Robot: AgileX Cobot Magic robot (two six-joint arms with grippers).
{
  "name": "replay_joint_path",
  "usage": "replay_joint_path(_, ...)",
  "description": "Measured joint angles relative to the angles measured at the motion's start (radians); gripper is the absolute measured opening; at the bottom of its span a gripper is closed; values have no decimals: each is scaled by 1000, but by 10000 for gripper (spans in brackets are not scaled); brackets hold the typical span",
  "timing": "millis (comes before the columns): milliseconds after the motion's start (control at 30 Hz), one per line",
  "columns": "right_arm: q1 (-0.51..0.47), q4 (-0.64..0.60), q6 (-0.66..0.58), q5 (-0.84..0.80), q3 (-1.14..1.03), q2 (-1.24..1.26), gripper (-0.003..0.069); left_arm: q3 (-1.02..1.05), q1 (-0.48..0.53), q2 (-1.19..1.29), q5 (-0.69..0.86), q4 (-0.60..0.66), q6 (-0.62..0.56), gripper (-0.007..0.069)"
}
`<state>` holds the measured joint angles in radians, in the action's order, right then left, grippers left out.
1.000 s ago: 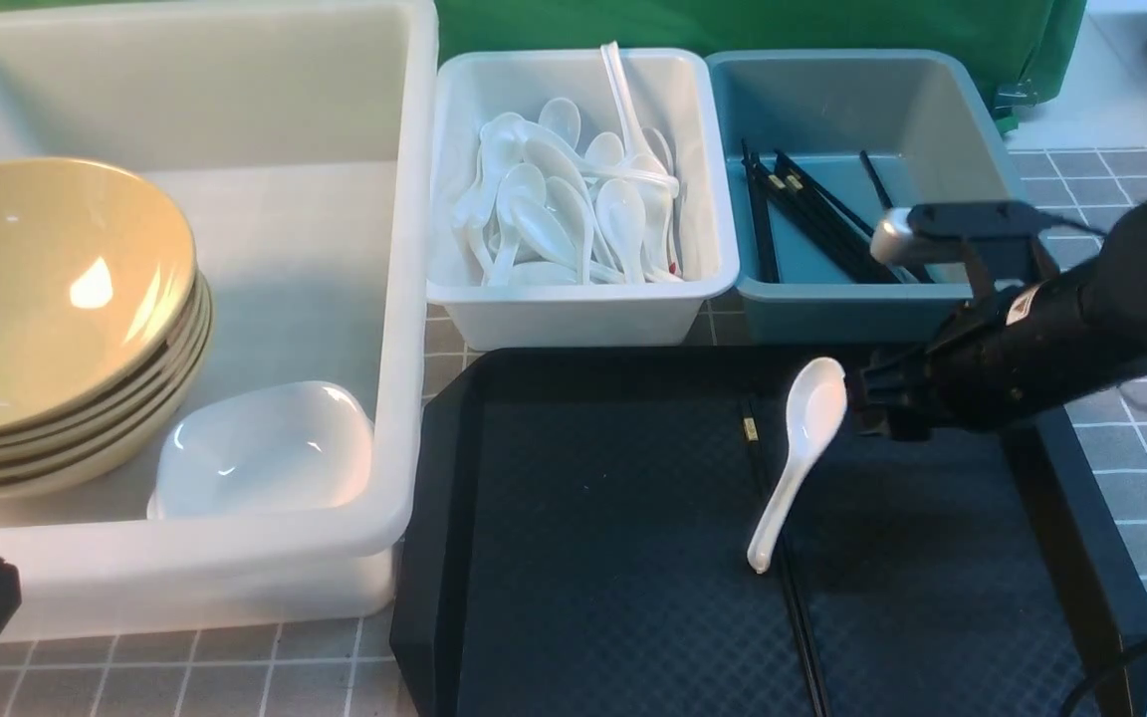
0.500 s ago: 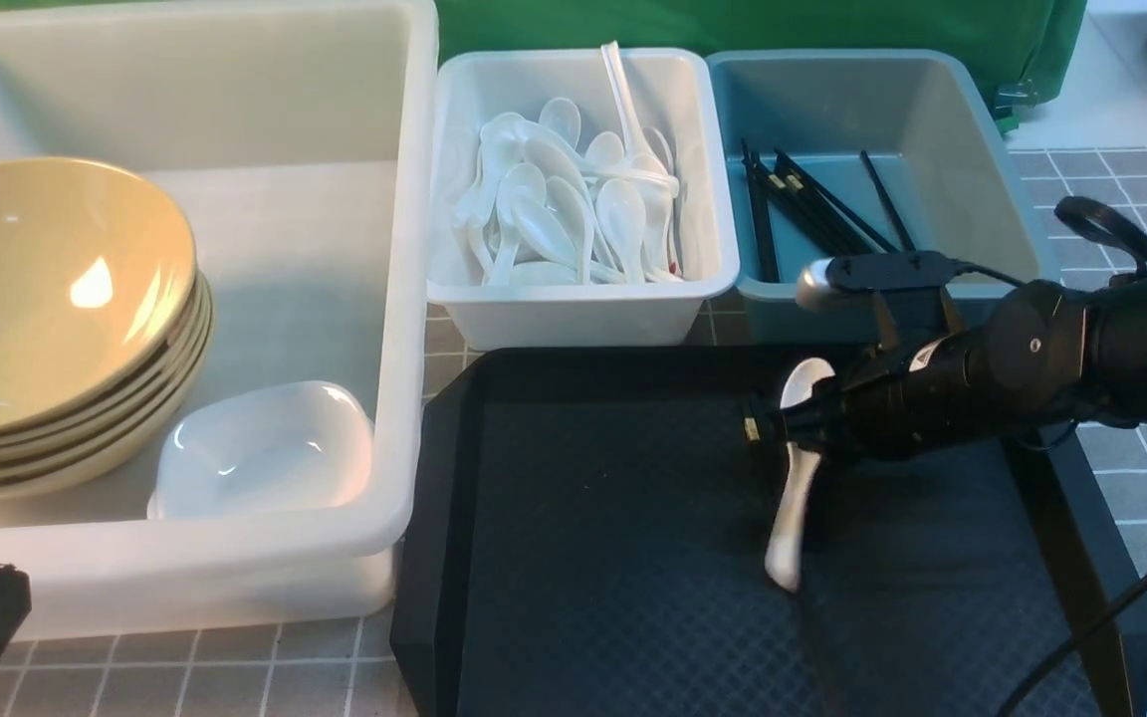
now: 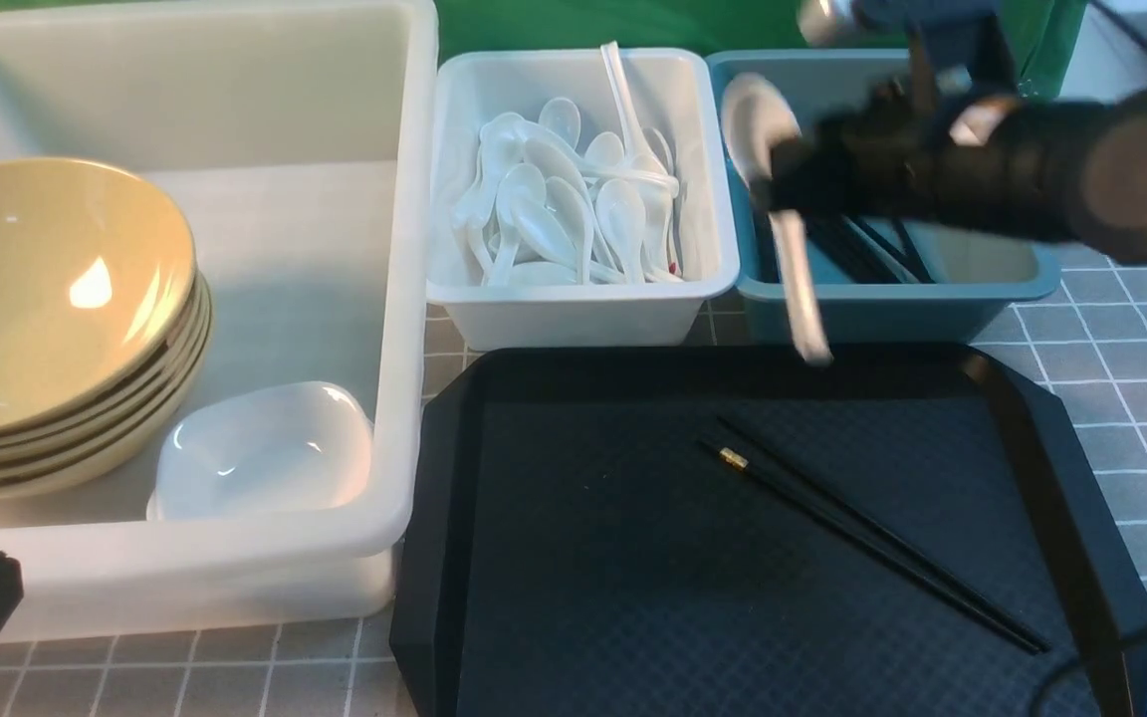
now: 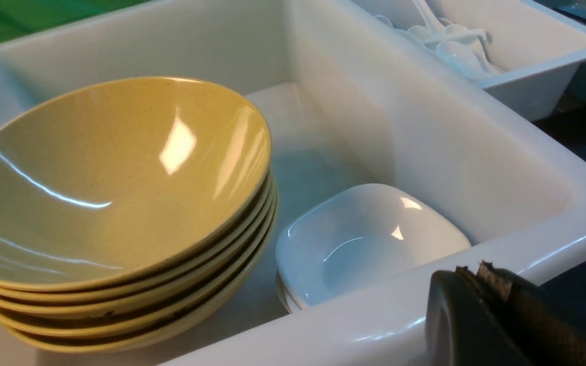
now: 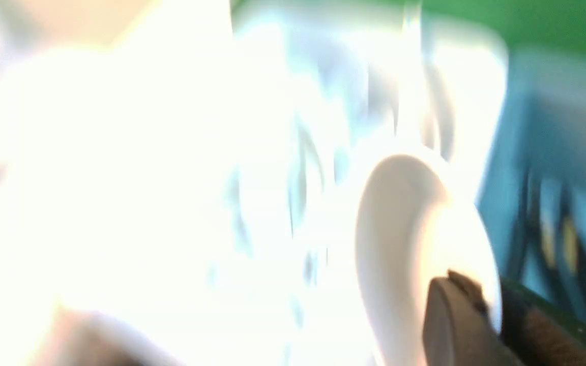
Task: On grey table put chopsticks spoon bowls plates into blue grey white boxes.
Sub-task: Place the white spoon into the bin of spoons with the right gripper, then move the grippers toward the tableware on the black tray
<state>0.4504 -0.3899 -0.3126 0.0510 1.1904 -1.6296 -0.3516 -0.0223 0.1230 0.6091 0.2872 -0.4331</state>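
My right gripper (image 3: 783,174) is shut on a white spoon (image 3: 768,134) and holds it in the air over the blue-grey box (image 3: 992,289), handle hanging down. The spoon (image 5: 410,239) shows blurred between the jaws in the right wrist view. The small white box (image 3: 573,309) holds several spoons. The blue-grey box holds black chopsticks (image 3: 862,249). One pair of chopsticks (image 3: 862,533) lies on the black tray (image 3: 444,518). The large white box (image 3: 404,299) holds stacked tan bowls (image 3: 46,299) and white plates (image 3: 265,448). My left gripper (image 4: 481,274) is shut and empty by that box's near rim.
The black tray sits on the grey table (image 3: 1131,329) in front of the two small boxes. A green cloth (image 3: 683,25) hangs behind the boxes. My right arm's cable (image 3: 1101,667) crosses the tray's near right corner.
My right gripper has closed on the spoon, lifted it off the black tray and carried it back over the blue-grey box. The chopsticks on the tray have turned diagonal.
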Motion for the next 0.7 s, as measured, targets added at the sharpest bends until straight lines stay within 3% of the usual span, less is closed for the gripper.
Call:
replay_joint_path(67, 42, 0, -41, 164, 118, -106, 87, 0, 0, 0, -4, 0, 0, -8)
replay_joint_path(233, 52, 0, -157, 189, 352, -301, 188, 0, 0, 0, -5, 0, 0, -8)
replay_joint_path(333, 17, 2, -241, -62, 513, -417, 363, 1, 0, 0, -4, 0, 0, -8)
replay_joint_path(433, -19, 8, -228, -333, 564, -424, 459, 3, 0, 0, 3, 0, 0, -8)
replay_joint_path(533, -57, 27, -148, -619, 592, -385, 496, 6, 0, 0, 3, 0, 0, -8)
replay_joint_path(700, -90, 70, -42, -1069, 571, -292, 494, 6, 0, 0, -1, 0, 0, -8)
